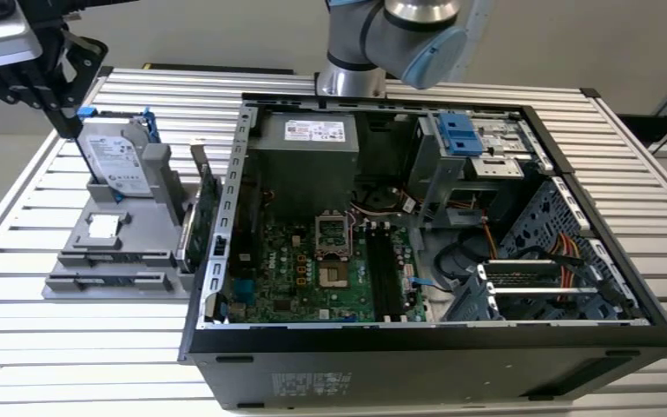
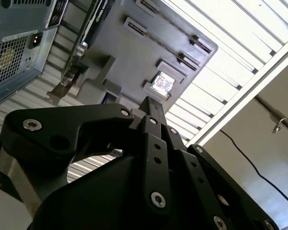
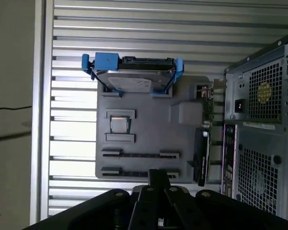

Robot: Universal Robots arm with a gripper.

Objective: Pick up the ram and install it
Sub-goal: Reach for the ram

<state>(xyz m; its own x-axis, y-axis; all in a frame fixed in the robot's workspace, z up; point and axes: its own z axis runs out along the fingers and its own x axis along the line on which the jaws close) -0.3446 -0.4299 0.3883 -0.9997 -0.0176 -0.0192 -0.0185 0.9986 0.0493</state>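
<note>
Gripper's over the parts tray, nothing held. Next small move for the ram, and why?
Probably open the gripper and ease it down toward the long slots of the grey tray. It is shut and empty above the tray. The thin dark strip standing edge-on in one slot, seemingly the ram, lies just beyond the fingertips.

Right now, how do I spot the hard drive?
Find the big open computer case; a grey tray lies on the exterior view's left of it. The hard drive stands propped at the tray's far end. It alone is a silver box in a blue frame; the neighbouring card is thin and green.
</note>
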